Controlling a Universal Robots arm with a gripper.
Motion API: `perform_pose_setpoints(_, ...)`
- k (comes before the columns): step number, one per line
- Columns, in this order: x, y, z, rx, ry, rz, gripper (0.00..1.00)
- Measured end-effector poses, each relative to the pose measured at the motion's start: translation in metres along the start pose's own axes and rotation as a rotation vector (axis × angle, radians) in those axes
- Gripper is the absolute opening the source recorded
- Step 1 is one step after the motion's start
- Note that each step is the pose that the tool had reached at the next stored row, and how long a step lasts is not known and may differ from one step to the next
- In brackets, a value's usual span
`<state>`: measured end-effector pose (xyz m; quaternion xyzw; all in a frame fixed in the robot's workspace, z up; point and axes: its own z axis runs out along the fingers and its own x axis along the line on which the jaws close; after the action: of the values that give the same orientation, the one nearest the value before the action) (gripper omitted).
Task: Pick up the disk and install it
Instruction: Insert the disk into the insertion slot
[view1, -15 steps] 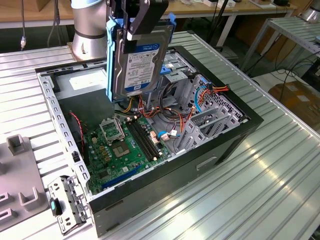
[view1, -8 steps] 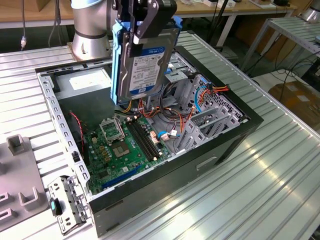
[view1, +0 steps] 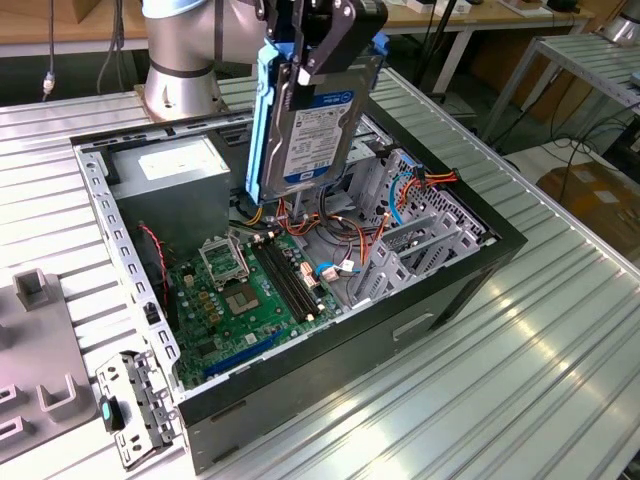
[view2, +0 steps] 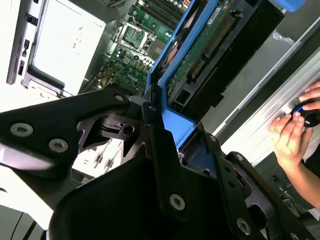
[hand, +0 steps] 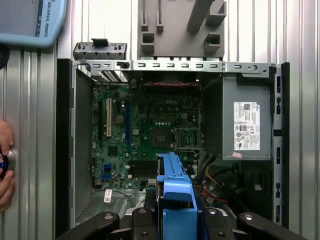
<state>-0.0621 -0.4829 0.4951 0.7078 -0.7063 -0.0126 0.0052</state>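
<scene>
The disk (view1: 315, 120), silver with a white-and-blue label and blue side rails, hangs upright above the open computer case (view1: 470, 270). My gripper (view1: 312, 62) is shut on its upper end. The disk's lower edge is over the tangle of cables between the motherboard (view1: 240, 290) and the grey drive cage (view1: 410, 240). In the second wrist view the disk's green circuit-board side (view2: 210, 45) runs away from the black fingers (view2: 160, 150). In the first wrist view its blue rail (hand: 175, 185) sticks out over the motherboard (hand: 150, 130).
A grey power-supply box (view1: 170, 165) fills the case's far corner. A loose metal bracket (view1: 135, 405) and a grey fixture block (view1: 40, 380) lie at the exterior view's left. A person's hand (view2: 292, 130) rests on the ribbed table beside the case.
</scene>
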Motion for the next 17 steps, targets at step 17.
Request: perform_pose_setpoints(17, 0.0357, -0.0036, 0.0011, 0.0, 0.0052, 0.0, 0.37)
